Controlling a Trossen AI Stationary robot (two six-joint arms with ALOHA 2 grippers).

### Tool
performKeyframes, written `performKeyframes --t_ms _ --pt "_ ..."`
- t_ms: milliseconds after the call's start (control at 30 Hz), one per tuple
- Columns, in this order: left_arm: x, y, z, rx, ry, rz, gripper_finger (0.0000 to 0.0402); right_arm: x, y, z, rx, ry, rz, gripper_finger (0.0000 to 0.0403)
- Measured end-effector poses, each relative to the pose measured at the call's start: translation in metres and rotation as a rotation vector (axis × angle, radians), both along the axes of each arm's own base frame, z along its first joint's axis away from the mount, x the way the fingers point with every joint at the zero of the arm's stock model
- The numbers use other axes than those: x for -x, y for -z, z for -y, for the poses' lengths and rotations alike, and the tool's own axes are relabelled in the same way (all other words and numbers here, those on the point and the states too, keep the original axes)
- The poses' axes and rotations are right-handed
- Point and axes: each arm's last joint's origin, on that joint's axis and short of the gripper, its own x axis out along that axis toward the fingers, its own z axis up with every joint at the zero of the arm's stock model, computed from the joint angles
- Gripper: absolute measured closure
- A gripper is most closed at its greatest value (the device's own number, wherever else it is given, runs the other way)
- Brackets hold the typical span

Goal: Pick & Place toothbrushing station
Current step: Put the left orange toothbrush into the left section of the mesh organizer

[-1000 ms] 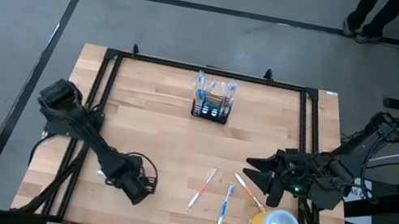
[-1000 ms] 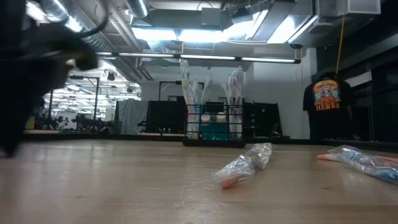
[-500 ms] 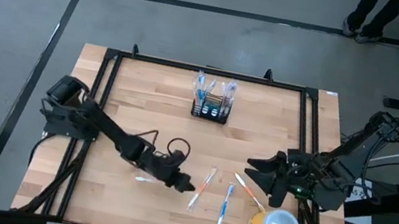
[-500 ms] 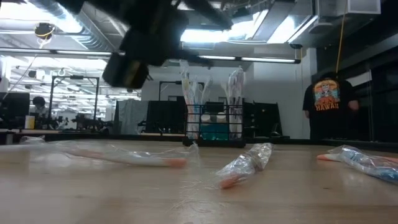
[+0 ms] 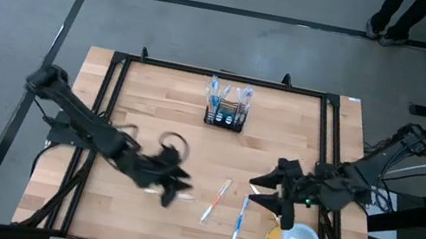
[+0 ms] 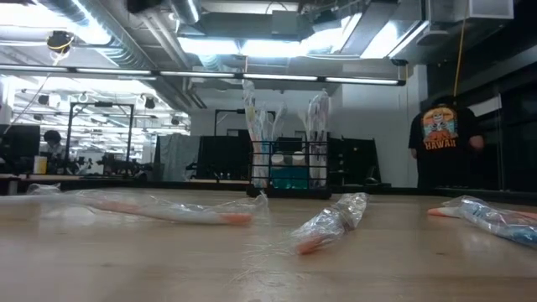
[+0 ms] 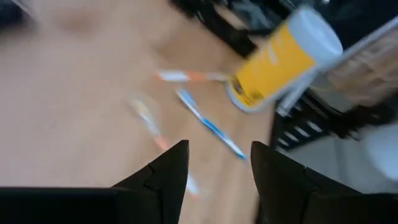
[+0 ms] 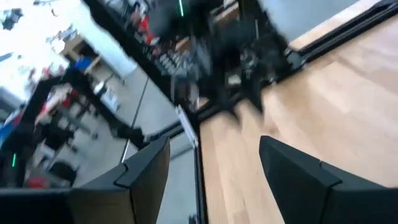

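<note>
Even, diffuse light over the table point(image 5: 150, 126) in the high view; shadows soft and faint, no glare on the wood. The left arm point(image 5: 104, 140) smears into a dark blur toward its gripper; the right arm point(image 5: 334, 180) reads sharper.

Low view: bright ceiling strip lights point(image 6: 277, 42) in the far room blow out to white. The holder point(image 6: 285, 172) is lit well enough to show its contents. Plastic wrappers point(image 6: 331, 222) catch small highlights. Near tabletop is soft, out of focus.

Left wrist view: heavy motion blur; yellow cup point(image 7: 280, 59) and toothbrushes point(image 7: 208, 124) streaked.

Right wrist view: also smeared, background bright and washed out on one side, wood evenly lit.
</note>
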Motion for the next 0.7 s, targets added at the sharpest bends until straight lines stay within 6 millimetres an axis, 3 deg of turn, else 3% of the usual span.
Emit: performKeyframes --t_ms 100,200,333,400,500,700 --pt "0.044 -0.021 -0.013 -0.077 -0.031 -0.086 0.0233 -0.013 0.008 0.005 0.010 -0.042 -0.048 0.0152" --pt "0.083 -0.017 -0.026 -0.027 -0.107 -0.307 0.0233 -0.029 0.019 0.011 0.033 -0.060 -0.099 0.0152" --pt "0.108 -0.006 -0.034 0.394 -0.480 -0.571 0.0233 -0.043 0.026 0.022 -0.001 -0.051 -0.137 0.0152" --pt "0.108 -0.002 -0.026 0.557 -0.602 -0.587 0.0233 -0.046 0.026 0.025 -0.019 -0.039 -0.138 0.0152" --pt "0.101 0.002 -0.012 0.641 -0.639 -0.535 0.0233 -0.047 0.025 0.026 -0.023 -0.022 -0.123 0.0152" --pt "0.063 0.026 0.010 0.741 -0.630 -0.531 0.0252 -0.046 0.023 0.022 -0.033 -0.023 -0.096 0.0152"
